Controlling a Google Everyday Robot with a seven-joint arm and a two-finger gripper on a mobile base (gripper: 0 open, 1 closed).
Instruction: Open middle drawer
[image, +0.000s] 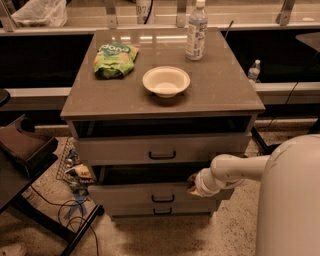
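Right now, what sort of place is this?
Probably a lab or office mock kitchen: a grey three-drawer cabinet bearing a green snack bag, white bowl and clear water bottle, loose floor cables. The pincer is at the grey middle drawer, right side.

A grey drawer cabinet (225, 85) stands on a speckled floor (200, 235) in warm, dim light, with a long pale ledge (35, 94) and dark panels running behind it. A dark chair (25, 145) and loose cables (60, 207) crowd the floor at left. The gripper (193, 183) sits low against the right end of the cabinet's front.
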